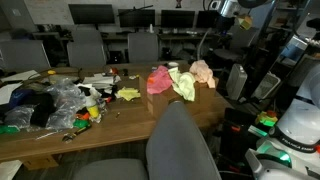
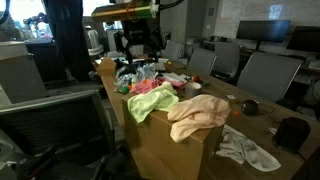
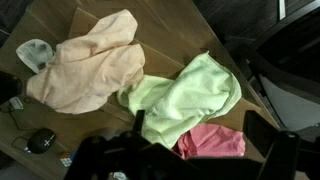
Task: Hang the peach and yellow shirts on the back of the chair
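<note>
Wrist view has the fingers [image 3: 270,150] spread wide with nothing in them, above the bench [image 3: 170,25]. The pink-red cloth [image 3: 213,142] sits between them, the yellow shirt [image 3: 190,95] just ahead and the peach shirt [image 3: 85,65] further out to one side. The chair [image 1: 180,140] also turns up in an exterior view, well apart from the fingers.

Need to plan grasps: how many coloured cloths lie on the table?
4: peach shirt at the end of the table, yellow-green shirt beside it, pink-red cloth beyond, small yellow cloth further along. More may hide in the clutter.
</note>
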Controlling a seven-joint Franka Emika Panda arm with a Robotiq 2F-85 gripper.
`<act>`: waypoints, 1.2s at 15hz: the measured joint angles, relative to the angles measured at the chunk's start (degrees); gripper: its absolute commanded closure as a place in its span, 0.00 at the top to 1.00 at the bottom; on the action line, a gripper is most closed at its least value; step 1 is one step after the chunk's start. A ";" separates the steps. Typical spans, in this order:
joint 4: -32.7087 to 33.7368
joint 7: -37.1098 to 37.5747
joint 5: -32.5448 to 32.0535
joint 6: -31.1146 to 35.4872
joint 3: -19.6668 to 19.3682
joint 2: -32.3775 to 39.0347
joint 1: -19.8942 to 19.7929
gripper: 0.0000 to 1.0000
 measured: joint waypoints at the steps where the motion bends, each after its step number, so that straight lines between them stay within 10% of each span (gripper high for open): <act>1: 0.26 0.00 0.00 0.03 0.01 -0.05 0.00 1.00; 18: 11.00 0.81 3.20 1.63 -2.46 6.46 -0.28 1.00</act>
